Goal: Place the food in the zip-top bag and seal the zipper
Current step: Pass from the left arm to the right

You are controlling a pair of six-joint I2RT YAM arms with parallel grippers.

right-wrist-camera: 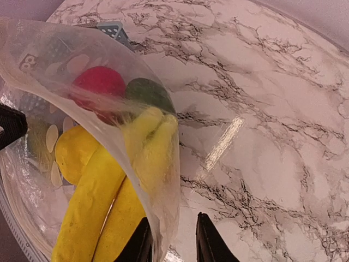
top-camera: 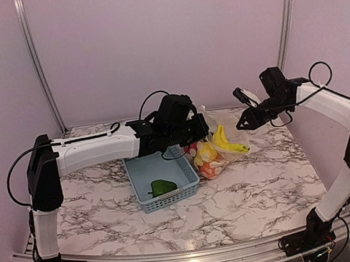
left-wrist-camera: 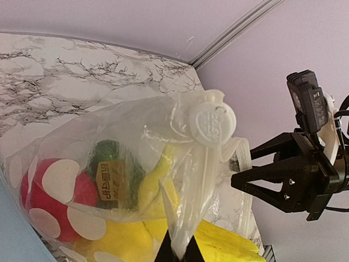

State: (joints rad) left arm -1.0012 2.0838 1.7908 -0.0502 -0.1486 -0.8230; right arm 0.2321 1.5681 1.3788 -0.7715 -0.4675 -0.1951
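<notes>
The left jaws, at the end of the left arm [top-camera: 94,151], are closed tight on the zipper [left-wrist-camera: 202,185] of the zip-top bag [top-camera: 208,162] and hold the mouth of the bag up above the counter [top-camera: 254,191]. The bag is just beside the blue-grey basket [top-camera: 142,169], at its 3 o'clock. Inside the bag are yellow bananas [top-camera: 227,142], a red piece and a dark green piece [left-wrist-camera: 112,158]. A bright green piece [top-camera: 163,186] lies in the basket. The right jaws, on the right arm [top-camera: 326,101], are at 2 o'clock of the bag and stand partly apart. The bag's edge passes between them, but I cannot tell if they touch it.
</notes>
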